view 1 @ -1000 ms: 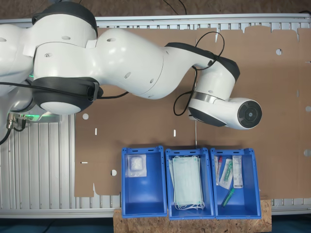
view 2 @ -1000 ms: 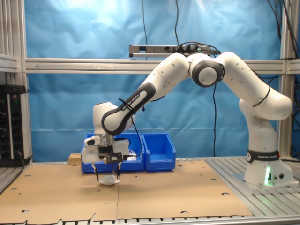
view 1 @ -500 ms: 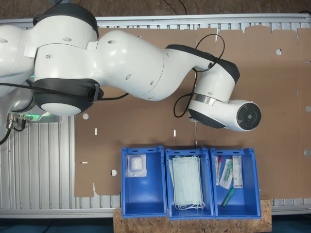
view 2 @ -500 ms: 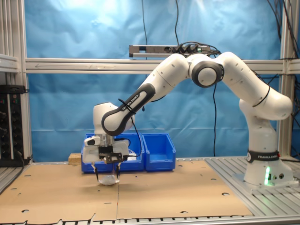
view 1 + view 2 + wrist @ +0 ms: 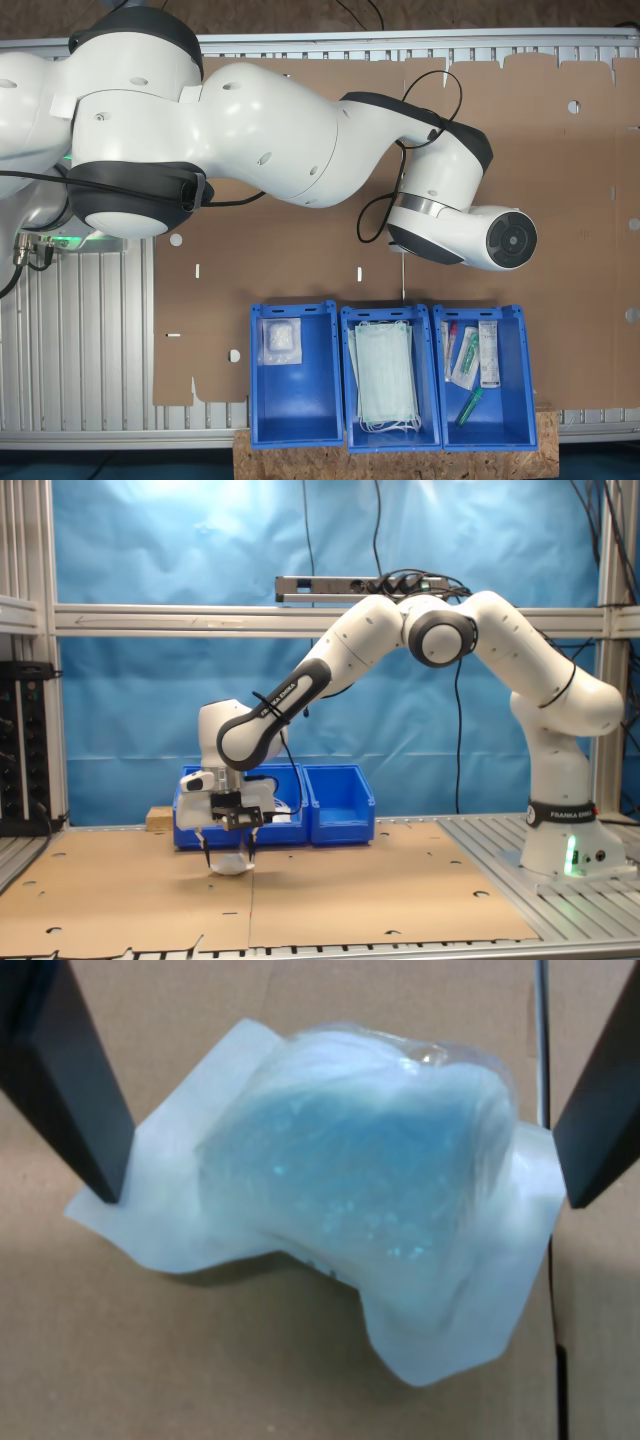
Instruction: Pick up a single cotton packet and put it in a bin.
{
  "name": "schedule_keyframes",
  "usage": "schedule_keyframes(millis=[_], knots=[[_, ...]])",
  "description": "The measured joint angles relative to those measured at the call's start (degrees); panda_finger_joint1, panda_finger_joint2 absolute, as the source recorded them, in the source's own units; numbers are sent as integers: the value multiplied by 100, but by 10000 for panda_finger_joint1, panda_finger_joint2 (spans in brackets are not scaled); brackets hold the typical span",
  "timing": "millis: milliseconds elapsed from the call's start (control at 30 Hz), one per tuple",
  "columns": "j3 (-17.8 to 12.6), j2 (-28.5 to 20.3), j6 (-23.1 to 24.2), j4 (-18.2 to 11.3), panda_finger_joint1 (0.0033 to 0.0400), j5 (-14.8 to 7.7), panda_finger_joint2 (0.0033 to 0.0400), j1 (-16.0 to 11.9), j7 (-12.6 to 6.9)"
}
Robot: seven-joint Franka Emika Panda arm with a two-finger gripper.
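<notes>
A soft white cotton packet (image 5: 370, 1190) with a puffy centre sits between my two black fingers (image 5: 75, 1100), buckled upward, its flat edges next to them. My gripper (image 5: 340, 1192) is open around it. In the second exterior view the gripper (image 5: 228, 858) points down with the packet (image 5: 229, 866) at its tips, just over the cardboard. Three blue bins stand in a row in the first exterior view, and the one (image 5: 293, 425) at the first exterior view's left holds another cotton packet (image 5: 281, 341). The arm's wrist (image 5: 460, 225) covers the gripper there.
The middle bin (image 5: 391, 442) holds pale green face masks (image 5: 385, 375). The bin (image 5: 486, 438) at the first exterior view's right holds long wrapped items. Brown cardboard (image 5: 560, 200) covers the table. In the second exterior view the bins (image 5: 340, 800) stand behind the gripper.
Almost nothing differs. The wrist has edged very slightly in the first exterior view, and the packet stays between the fingers.
</notes>
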Motion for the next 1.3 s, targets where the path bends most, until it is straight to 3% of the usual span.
schedule_keyframes(millis=[1233, 1267, 1300], knots=[[0, 0, 1, 0, 400, 1, 400, 0, -24], [0, 0, 1, 0, 365, 1, 365, 0, -24], [0, 0, 1, 0, 365, 1, 365, 0, -24]])
